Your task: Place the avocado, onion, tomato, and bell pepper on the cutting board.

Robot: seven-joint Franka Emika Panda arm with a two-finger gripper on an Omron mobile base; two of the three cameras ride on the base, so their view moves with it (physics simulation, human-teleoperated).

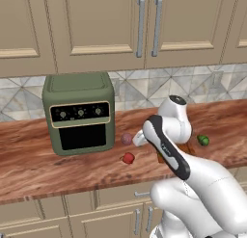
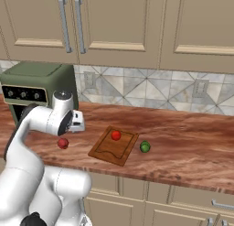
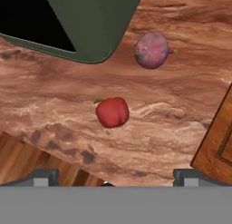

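Note:
The deep red bell pepper [image 3: 112, 112] lies on the counter right under my open gripper [image 3: 115, 178], which hovers above it with nothing between its fingers. Beyond it, beside the oven's corner, sits the pinkish-purple onion [image 3: 152, 50]. In the right base view the tomato [image 2: 116, 135] rests on the brown cutting board [image 2: 109, 152], and the green avocado [image 2: 145, 147] lies on the counter just right of the board. The bell pepper [image 2: 63, 143] is left of the board, below my gripper [image 2: 77, 124]. From the left base view I see the onion [image 1: 126, 138], the bell pepper [image 1: 128, 158], the avocado [image 1: 203, 140] and my gripper [image 1: 138, 139].
A green countertop oven [image 1: 79, 114] stands at the left against the tiled wall, close to the onion. The counter's front edge [image 3: 68, 159] runs just below the bell pepper. My own arm hides most of the cutting board in the left base view.

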